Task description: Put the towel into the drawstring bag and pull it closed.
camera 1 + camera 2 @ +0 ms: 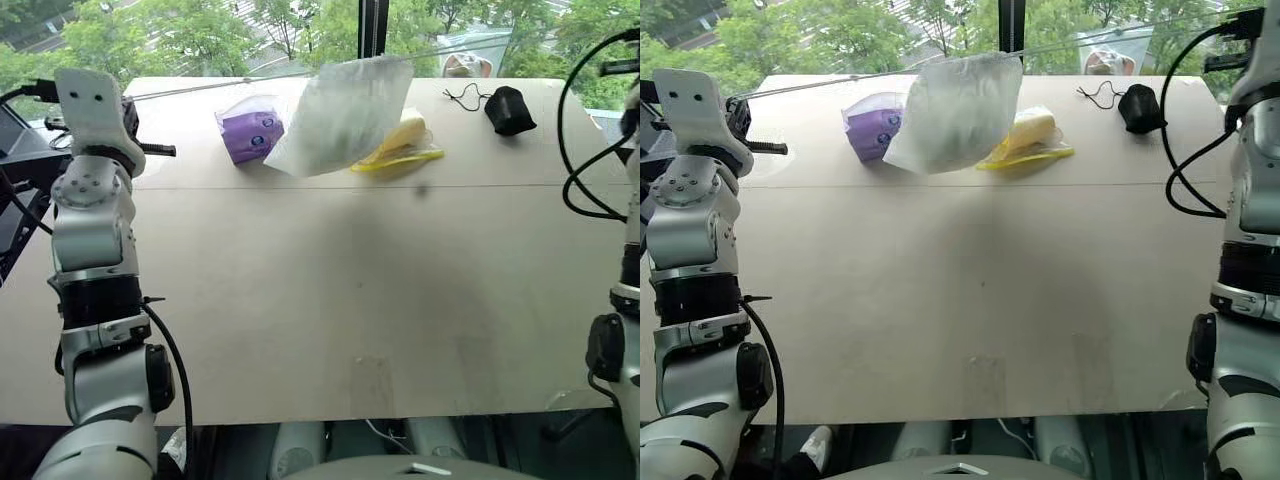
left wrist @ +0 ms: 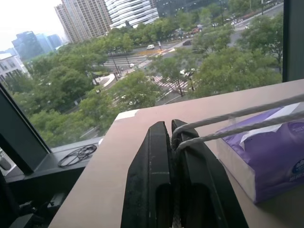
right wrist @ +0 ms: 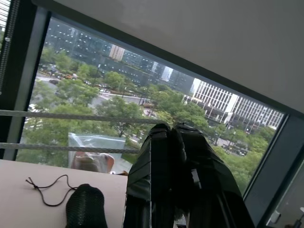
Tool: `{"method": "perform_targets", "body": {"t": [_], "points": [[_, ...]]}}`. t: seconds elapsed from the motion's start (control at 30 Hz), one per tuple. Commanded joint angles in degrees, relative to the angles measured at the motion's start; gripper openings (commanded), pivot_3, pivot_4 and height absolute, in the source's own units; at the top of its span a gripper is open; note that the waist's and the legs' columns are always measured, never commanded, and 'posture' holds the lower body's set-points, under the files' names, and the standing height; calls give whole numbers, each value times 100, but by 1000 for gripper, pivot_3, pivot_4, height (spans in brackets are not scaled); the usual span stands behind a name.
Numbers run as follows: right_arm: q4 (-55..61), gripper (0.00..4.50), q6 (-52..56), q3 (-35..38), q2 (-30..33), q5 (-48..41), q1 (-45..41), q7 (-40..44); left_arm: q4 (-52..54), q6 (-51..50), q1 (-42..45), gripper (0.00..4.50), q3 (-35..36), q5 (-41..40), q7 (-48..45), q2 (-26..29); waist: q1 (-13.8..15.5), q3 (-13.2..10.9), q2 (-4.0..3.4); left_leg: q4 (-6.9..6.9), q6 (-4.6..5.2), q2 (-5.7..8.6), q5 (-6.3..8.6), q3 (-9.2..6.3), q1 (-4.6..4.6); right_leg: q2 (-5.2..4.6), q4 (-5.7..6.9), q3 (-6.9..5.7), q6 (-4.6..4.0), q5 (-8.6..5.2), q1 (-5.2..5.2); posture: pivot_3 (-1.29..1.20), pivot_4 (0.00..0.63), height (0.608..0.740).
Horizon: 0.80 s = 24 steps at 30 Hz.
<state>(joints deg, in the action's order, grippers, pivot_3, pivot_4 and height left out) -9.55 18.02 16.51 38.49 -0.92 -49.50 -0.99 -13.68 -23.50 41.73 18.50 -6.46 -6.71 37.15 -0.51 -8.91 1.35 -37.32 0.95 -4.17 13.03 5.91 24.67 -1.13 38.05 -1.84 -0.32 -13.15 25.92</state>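
Overhead, the drawstring bag (image 1: 345,115) hangs in the upper middle of the head view, lifted off the table (image 1: 330,300) and strung on two taut white cords (image 2: 247,121) that run out to both sides. Its cloth is semi-translucent with a faint greenish cast; the towel itself cannot be made out as a separate shape.

At upper left, the left gripper (image 2: 172,137) is clenched, and in its wrist view both cords lead straight into the seam between its black fingers (image 2: 149,171). The right gripper (image 3: 172,133) sits at the far upper right, fingers pressed together; the cords cross its wrist view toward it, but the point where they meet the fingers is hidden.

Behind the hanging bag, against the far edge of the table, lie a purple tissue pack (image 1: 252,133) to its left and a yellow item in clear wrap (image 1: 400,145) to its right. A small black pouch (image 1: 509,109) with a loose thin black string (image 1: 466,96) rests further right, well apart from the bag.
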Motion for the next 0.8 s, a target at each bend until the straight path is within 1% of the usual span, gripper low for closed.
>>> {"method": "perform_targets", "body": {"t": [0.03,0.07,0.1,0.17,0.2,0.27,0.3,0.33,0.37,0.4,0.43,0.47,0.5,0.53,0.57,0.6,0.67,0.7,0.73,0.77,0.8], "points": [[-107,0,-398,1017,520,44,-60,-581,-527,650,476,17,675,-170,421,153,-5,-2,3,-4,0,0,-1,-1,1,2,1,0,0,0,0,0,150,740],[-16,0,-528,1077,493,-112,-38,-490,-516,965,569,17,584,-247,228,129,-11,-3,5,-4,0,1,-1,-1,1,5,0,0,0,0,0,0,150,740],[191,0,-542,1111,400,-441,70,-156,-397,1099,589,17,428,-419,-136,49,-18,-3,5,-6,0,1,-1,-1,1,6,1,0,0,0,0,0,150,740],[785,0,-147,1139,138,-1316,433,632,-113,952,435,17,125,-803,-853,-97,-18,-2,4,-6,-1,1,-1,4,-6,8,1,7,0,1,-6,0,150,740],[1300,0,272,1099,36,-1916,919,1189,188,940,163,17,-124,-936,-1262,-185,-16,7,2,-4,-1,0,-1,6,-20,7,1,8,0,1,-21,0,150,740],[2603,0,794,670,165,-2654,2582,2439,1190,682,-718,17,-835,-1138,-1933,-368,-10,28,1,10,-3,-6,-1,13,-56,7,-6,14,4,-1,-55,0,150,740],[3039,0,935,519,258,-2818,3184,2802,1545,568,-1035,17,-1037,-1219,-2131,-434,-6,33,-4,24,-3,-7,0,12,-83,6,-15,17,15,-10,-82,0,150,740],[3481,0,1104,245,352,-2785,4024,3013,1901,514,-1602,17,-1443,-1164,-2383,-478,-10,23,-5,33,-6,-7,7,7,-114,-1,-16,17,30,-28,-112,0,150,740],[3730,0,1224,48,409,-2681,4567,3072,2101,511,-2003,17,-1724,-1115,-2605,-479,-8,19,-16,27,-7,-7,9,6,-110,-1,-12,21,29,-28,-107,0,150,740],[3787,0,1164,-149,476,-2401,4987,3105,2267,278,-2342,17,-1903,-1299,-2931,-438,-17,18,-15,23,-4,-3,9,4,-58,-6,1,29,31,-25,-49,0,150,740],[3816,0,1109,-269,527,-2209,5247,3119,2383,101,-2554,17,-1998,-1450,-3148,-403,-35,16,-15,8,-4,-3,9,2,-62,-5,13,37,31,-25,-52,0,150,740],[3734,0,1087,-268,504,-2133,5442,3107,2426,6,-2677,312,-1876,-1701,-3275,-436,-50,11,-14,0,-2,-2,10,5,-67,-3,21,46,32,-26,-50,0,150,740],[3707,319,969,-306,554,-2022,5713,3215,2468,-113,-2809,643,-1762,-1934,-3430,-431,-54,4,-5,-1,3,-2,12,11,-73,1,22,55,33,-25,-49,0,150,740],[3758,645,784,-379,701,-1841,6098,3427,2514,-19,-3024,848,-1696,-2023,-3717,-307,-50,0,3,-4,26,-3,24,9,-81,5,26,54,43,-28,-51,0,150,740],[3817,1114,654,-361,761,-1766,6422,3592,2578,-1,-3234,1430,-1601,-2139,-3943,-202,-37,-1,5,-9,28,-3,23,2,-92,8,30,45,34,-21,-59,0,150,740],[3911,1466,586,-214,738,-1831,6698,3717,2672,-27,-3459,1772,-1462,-2263,-4095,-103,-33,0,6,-18,28,-3,22,-7,-103,13,32,32,15,-15,-71,0,150,740],[4111,2327,495,193,679,-2078,7238,4010,2871,-37,-3897,2578,-1165,-2390,-4227,68,-30,-1,3,-15,27,-7,23,-25,-143,4,32,25,-12,-22,-107,0,150,740],[4213,2888,431,401,654,-2167,7509,4159,3001,-87,-4109,3156,-1011,-2476,-4254,137,-32,1,-2,-9,24,-13,24,-31,-183,-5,32,29,-15,-24,-140,0,150,740],[4312,3313,412,627,594,-2311,7742,4279,3163,-179,-4307,3588,-862,-2572,-4245,194,-28,1,-3,-3,2,-13,38,-38,-201,-6,31,31,-16,-25,-151,0,150,740],[4370,3886,401,780,541,-2407,7884,4355,3279,-251,-4432,4138,-768,-2643,-4230,222,-25,0,-2,-3,1,-12,38,-42,-200,-7,31,30,-16,-25,-151,0,150,740],[4437,4319,346,1014,454,-2510,8078,4448,3452,-343,-4613,4442,-615,-2777,-4216,244,-23,1,-1,-3,1,-12,38,-43,-196,-8,31,30,-16,-25,-149,0,150,740]]}}
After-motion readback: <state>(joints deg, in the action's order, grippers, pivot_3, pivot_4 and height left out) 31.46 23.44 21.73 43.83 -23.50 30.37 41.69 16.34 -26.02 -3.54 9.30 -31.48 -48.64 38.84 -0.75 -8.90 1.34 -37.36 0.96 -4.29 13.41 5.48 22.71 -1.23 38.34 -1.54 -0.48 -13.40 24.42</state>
